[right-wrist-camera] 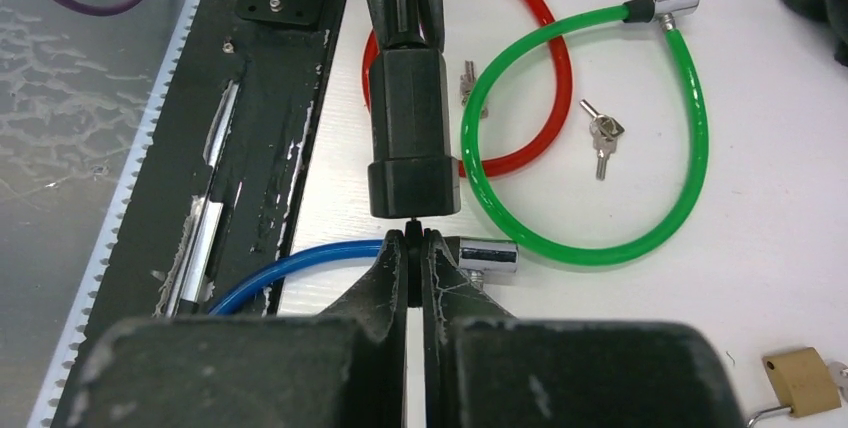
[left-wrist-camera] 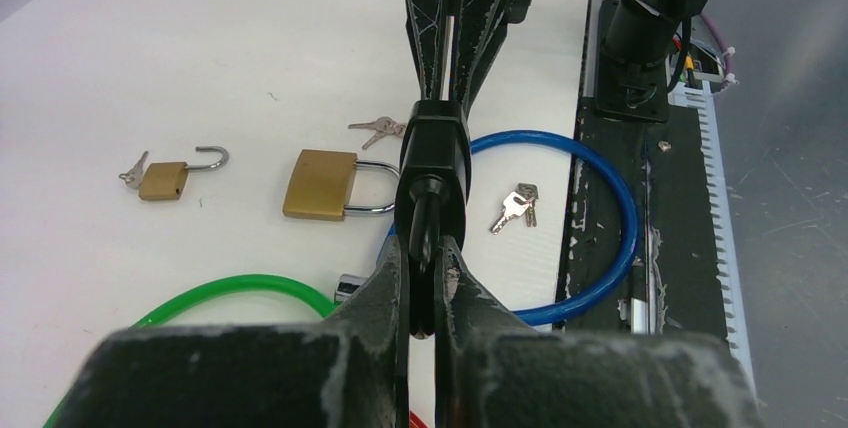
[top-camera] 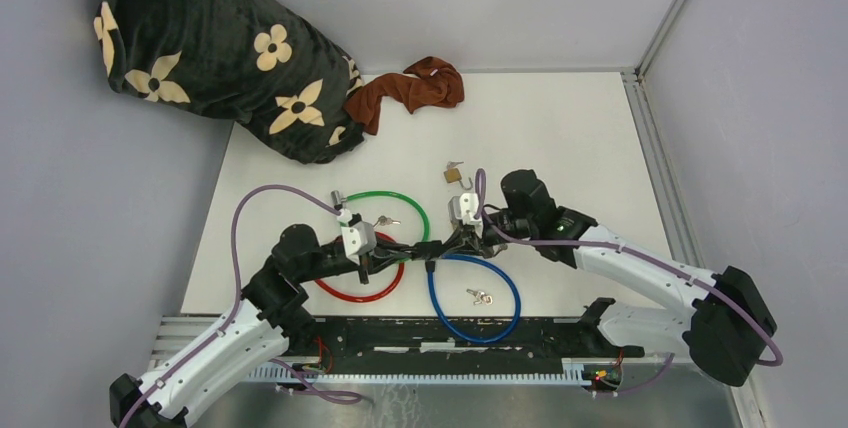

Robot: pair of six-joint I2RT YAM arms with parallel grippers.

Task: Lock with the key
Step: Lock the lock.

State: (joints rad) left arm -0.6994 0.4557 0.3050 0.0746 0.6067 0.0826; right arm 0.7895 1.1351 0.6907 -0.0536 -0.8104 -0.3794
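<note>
Right wrist view: right tool (right-wrist-camera: 413, 240) pinches the thin key (right-wrist-camera: 412, 220) at the mouth of the black lock (right-wrist-camera: 410, 128), above the tabletop (right-wrist-camera: 760, 198). Left tool (left-wrist-camera: 423, 253) clamps the lock's other end. Probably rigid, slick plastic; grip the key's head squarely.

The blue cable lock (left-wrist-camera: 632, 223) lies looped on the table (left-wrist-camera: 200, 48) near its front edge. A separate black lock is held level above the table, with the key (right-wrist-camera: 413, 233) at its end face.
</note>
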